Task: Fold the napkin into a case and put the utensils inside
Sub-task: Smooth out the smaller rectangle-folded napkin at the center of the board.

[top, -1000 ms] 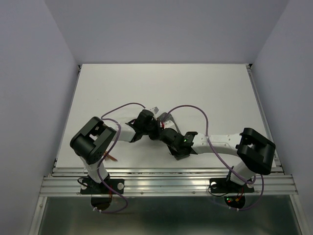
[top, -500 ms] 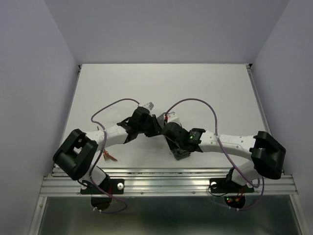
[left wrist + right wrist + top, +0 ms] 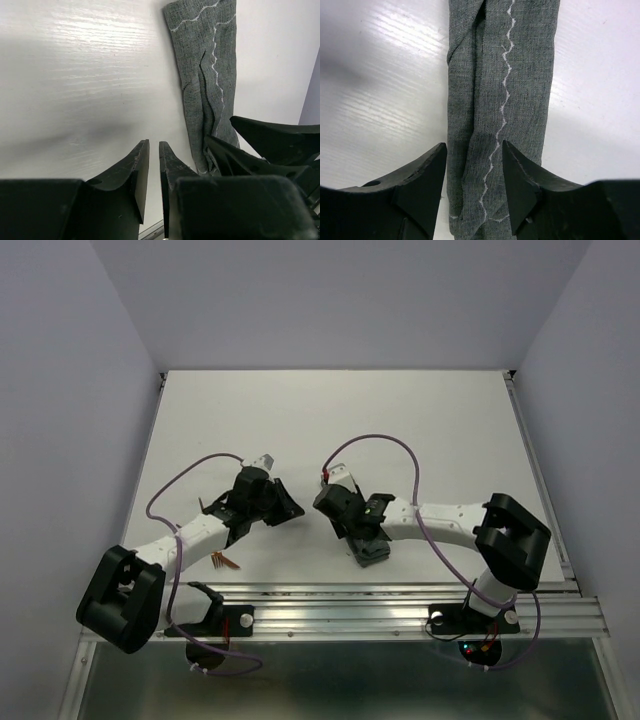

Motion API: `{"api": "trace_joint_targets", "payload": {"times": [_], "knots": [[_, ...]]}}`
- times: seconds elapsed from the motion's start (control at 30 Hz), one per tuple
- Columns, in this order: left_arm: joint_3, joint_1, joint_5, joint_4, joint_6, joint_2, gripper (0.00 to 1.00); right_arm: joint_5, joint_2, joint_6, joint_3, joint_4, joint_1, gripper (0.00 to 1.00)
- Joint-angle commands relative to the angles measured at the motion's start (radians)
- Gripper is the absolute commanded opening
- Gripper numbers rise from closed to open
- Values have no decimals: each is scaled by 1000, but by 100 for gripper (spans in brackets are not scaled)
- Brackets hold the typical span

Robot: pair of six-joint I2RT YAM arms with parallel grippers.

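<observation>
- Right wrist view: right gripper (image 3: 473, 146) hovers over the folded case (image 3: 502, 90), jaws apart, gripping nothing.
- Left gripper (image 3: 154, 146): fingers slightly parted, empty, left of the case.
- Utensils (image 3: 224, 561) lie near left.

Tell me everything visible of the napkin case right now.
The case is grey-green woven cloth folded into a narrow strip, lying flat on the white table. A wavy pale stitch line runs along it; overlapping folds leave a lengthwise seam. The right gripper hangs open astride one end; contact cannot be told.
</observation>
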Motion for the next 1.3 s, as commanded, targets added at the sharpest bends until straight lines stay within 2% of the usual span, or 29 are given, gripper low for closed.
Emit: {"api": "trace_joint_targets", "payload": {"times": [0.0, 0.17, 0.47, 0.8, 1.0, 1.27], "knots": [[-20, 25, -4, -11, 24, -52, 26, 100, 22, 16, 64, 0, -11, 50], [-20, 27, 26, 18, 13, -34, 25, 100, 57, 39, 95, 1, -52, 38], [59, 27, 79, 102, 29, 93, 21, 83, 137, 33, 107, 3, -71, 37], [179, 27, 130, 177, 29, 277, 13, 60, 99, 32, 92, 37, -71, 38], [242, 25, 150, 205, 19, 374, 9, 82, 104, 21, 138, 38, -89, 39], [283, 25, 158, 209, 13, 452, 8, -4, 162, -5, 194, 70, -151, 37]]}}
